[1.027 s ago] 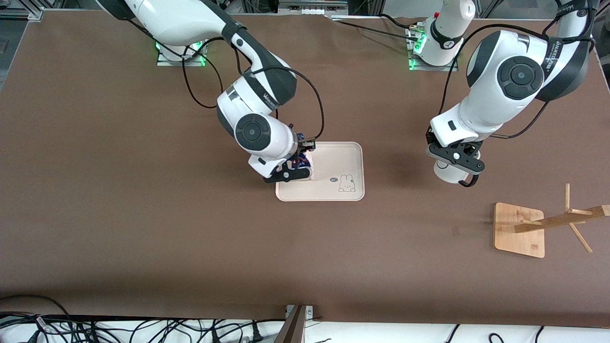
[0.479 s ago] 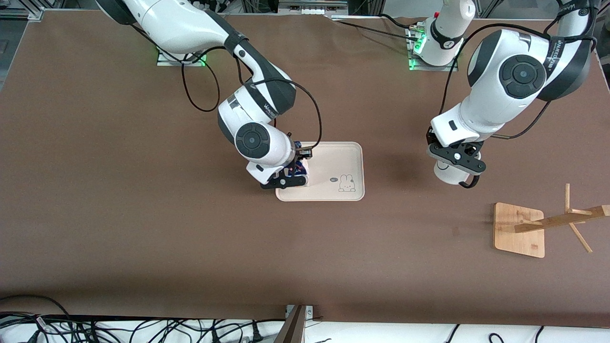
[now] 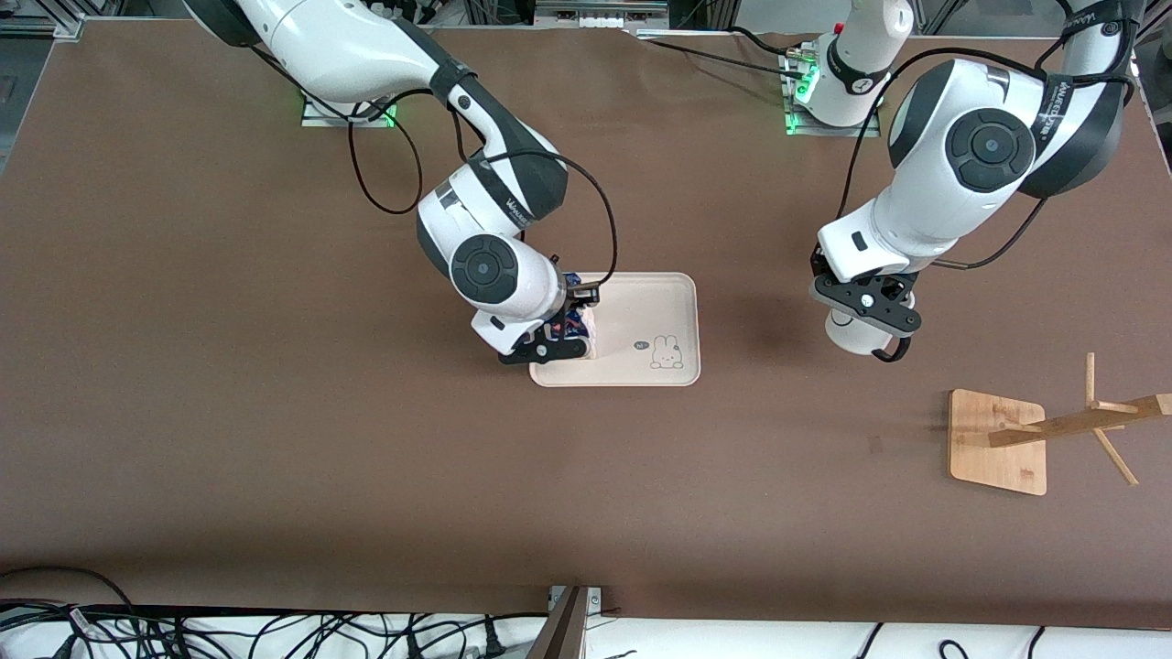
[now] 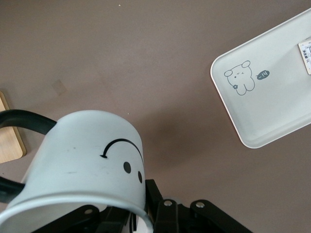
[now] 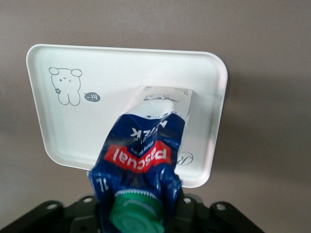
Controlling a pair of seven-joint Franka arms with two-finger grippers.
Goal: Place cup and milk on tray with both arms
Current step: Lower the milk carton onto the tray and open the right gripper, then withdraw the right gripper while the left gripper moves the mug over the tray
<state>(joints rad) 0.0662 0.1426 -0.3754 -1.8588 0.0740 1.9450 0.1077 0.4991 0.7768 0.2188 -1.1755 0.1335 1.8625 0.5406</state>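
We see the right gripper (image 3: 560, 337) low over the cream tray (image 3: 655, 307), at the tray's end toward the right arm's end of the counter (image 3: 275, 439). The milk carton (image 5: 146, 145), dark blue and white with a green screw cap (image 5: 137, 211), stands with its base on the tray floor, well apart from the small rabbit drawing (image 3: 667, 352) at the tray's other end. The right gripper sits around the carton's top, but we cannot tell how wide its fingers stand or whether they grip the carton.

Our left gripper (image 3: 865, 307) hangs in the air over bare counter between the tray and the wooden rack (image 3: 998, 441), toward the left arm's end. Its fingers are closed tight on the white cup (image 4: 87, 160). The left wrist view shows the cup's black smiley face on its side wall, its thin white rim near the gripper and its black loop handle (image 4: 22, 121) sticking out to one side. In that view the tray lies apart from the cup, with brown counter between them.

The wooden rack stands nearer to the front camera than the left gripper's spot, its post leaning with pegs sticking out.
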